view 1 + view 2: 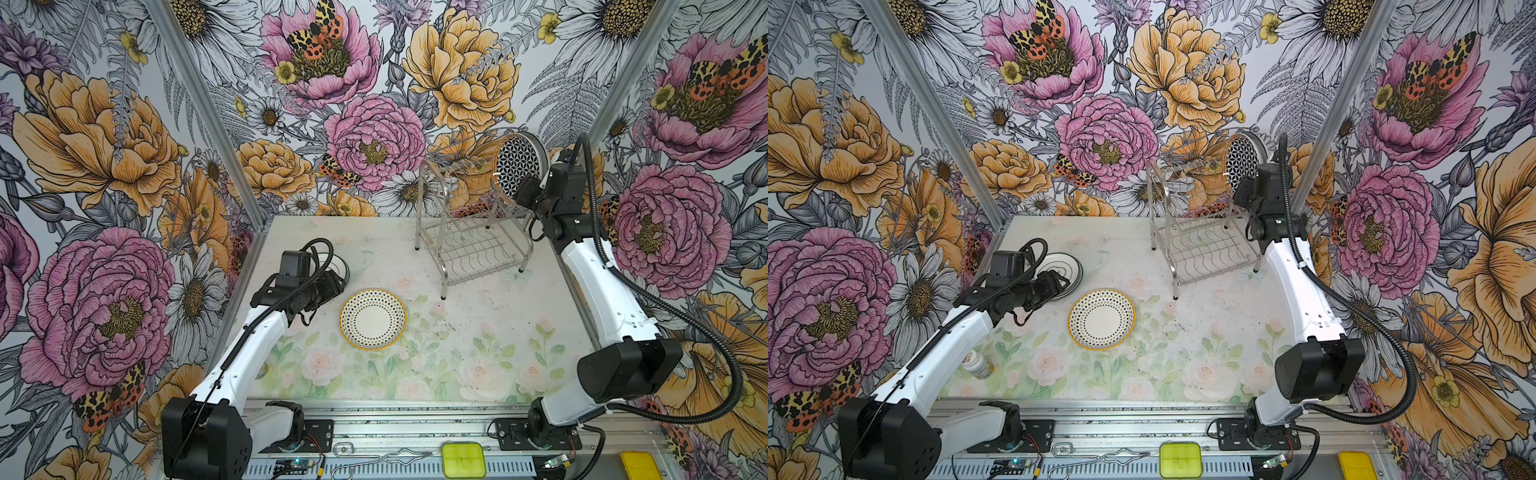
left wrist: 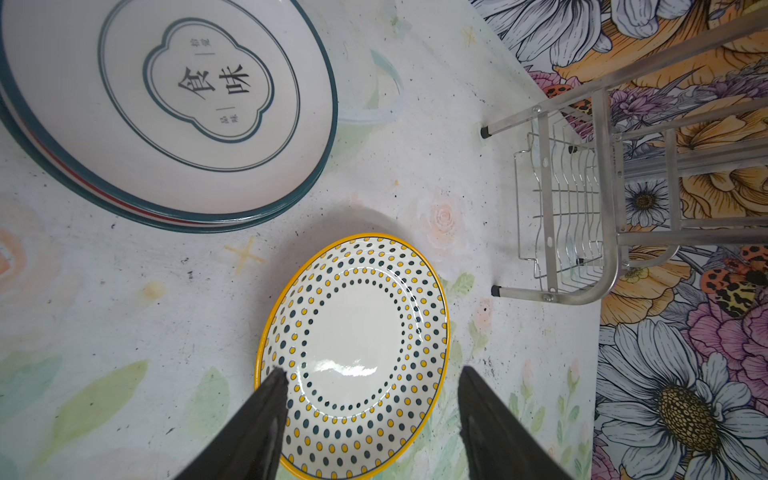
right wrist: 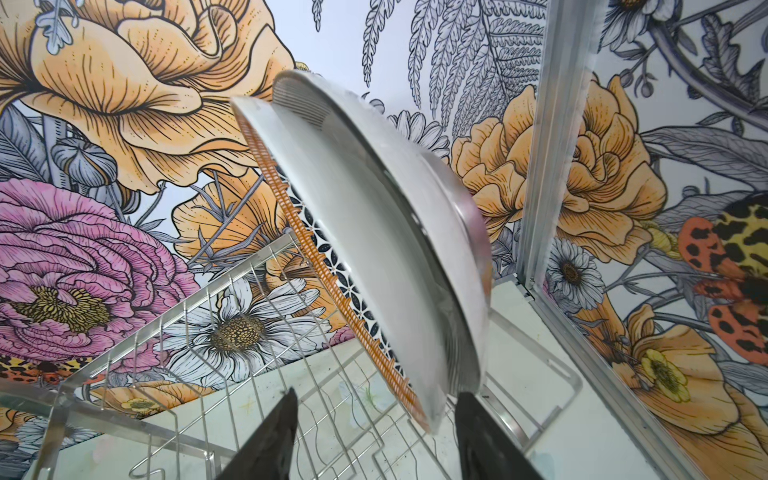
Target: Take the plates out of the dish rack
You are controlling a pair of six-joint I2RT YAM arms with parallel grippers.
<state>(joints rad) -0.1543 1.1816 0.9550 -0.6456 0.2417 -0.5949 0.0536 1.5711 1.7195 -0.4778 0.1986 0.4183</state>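
Lattice plate (image 1: 517,170) stood on edge in the dish rack's (image 1: 469,249) upper level, right gripper (image 3: 376,399) beside it, jaws apart; dotted plate (image 1: 372,319) lay flat before the rack, left gripper (image 2: 372,378) near it, jaws apart.
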